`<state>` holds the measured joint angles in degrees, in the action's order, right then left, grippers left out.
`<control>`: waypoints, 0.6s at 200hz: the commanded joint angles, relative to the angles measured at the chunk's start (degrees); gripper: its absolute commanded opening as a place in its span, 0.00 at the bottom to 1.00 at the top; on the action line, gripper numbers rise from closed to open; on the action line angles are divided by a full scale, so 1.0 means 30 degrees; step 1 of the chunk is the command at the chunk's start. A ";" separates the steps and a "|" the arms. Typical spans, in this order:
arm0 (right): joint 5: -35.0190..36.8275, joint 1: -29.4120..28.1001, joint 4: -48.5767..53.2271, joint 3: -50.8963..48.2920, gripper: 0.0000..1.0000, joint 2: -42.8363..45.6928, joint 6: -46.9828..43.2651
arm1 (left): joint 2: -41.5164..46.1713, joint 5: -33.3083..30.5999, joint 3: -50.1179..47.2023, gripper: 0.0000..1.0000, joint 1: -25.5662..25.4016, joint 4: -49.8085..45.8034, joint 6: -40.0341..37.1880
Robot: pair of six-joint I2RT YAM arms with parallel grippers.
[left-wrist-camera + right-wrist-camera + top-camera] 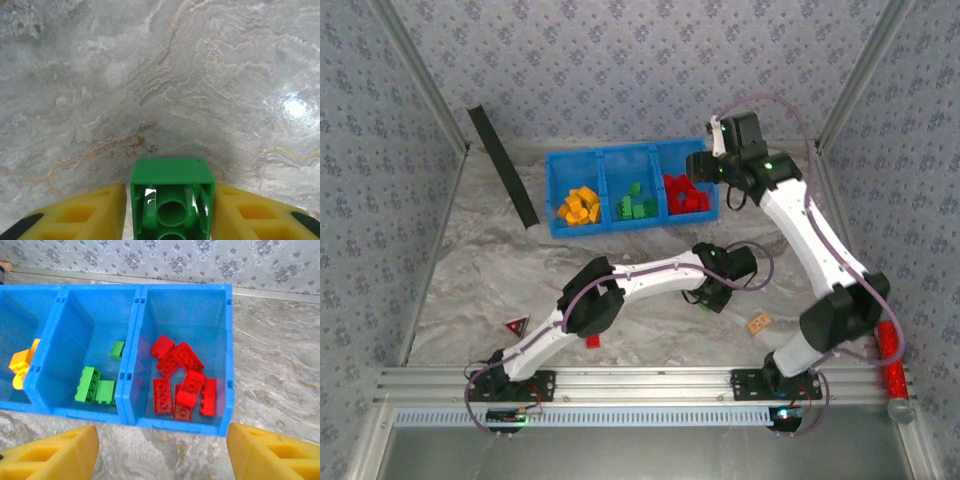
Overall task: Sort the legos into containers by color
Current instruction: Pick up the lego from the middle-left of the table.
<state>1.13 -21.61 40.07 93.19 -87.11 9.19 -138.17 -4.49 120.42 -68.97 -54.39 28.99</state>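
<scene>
My left gripper point(172, 220) is shut on a green lego point(172, 192), hollow underside toward the camera, just above bare marble. From above, this gripper point(713, 297) sits right of centre, in front of the blue bin point(556, 190). The bin's compartments hold yellow legos point(579, 207) on the left, green legos point(637, 205) in the middle and red legos point(685, 194) on the right. My right gripper point(162, 460) is open and empty, hovering high over the bin's right end, with several red legos point(181, 375) and green legos point(95, 387) beyond. A red lego point(593, 341) lies near the left arm.
A tan flat tile point(758, 323) lies right of the left gripper. A red glittery cylinder point(892, 355) rests at the right edge. A black bar point(503, 165) leans at the back left. A small dark-red triangular piece point(516, 325) lies front left.
</scene>
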 commanded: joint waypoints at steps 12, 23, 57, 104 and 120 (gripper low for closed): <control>0.1396 -0.0743 0.1404 -0.2048 0.73 0.4843 0.0291 | -0.0236 0.1303 -0.0527 0.30 0.0799 -0.0510 0.0607; 0.1868 -0.1164 0.1619 -0.2869 0.75 0.6657 0.0398 | 0.0170 0.1629 -0.1313 0.27 0.1087 -0.0122 0.0705; 0.3524 -0.2674 0.1903 -0.5836 0.76 1.1949 0.1976 | 0.1812 0.2190 -0.3752 0.20 0.2067 0.0652 0.0857; 0.4518 -0.5721 0.2823 -1.0303 0.73 1.4416 0.6134 | 0.4894 0.1546 -0.4543 0.19 0.4207 0.0758 -0.0286; 0.5018 -0.7969 0.1789 -1.1729 0.73 1.4609 0.7422 | 0.5595 0.1244 -0.4051 0.19 0.5140 0.0772 -0.0678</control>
<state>13.23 -38.26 45.82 63.88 -42.83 22.59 -128.16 0.64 106.37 -57.14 -51.33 29.52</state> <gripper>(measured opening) 0.729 0.297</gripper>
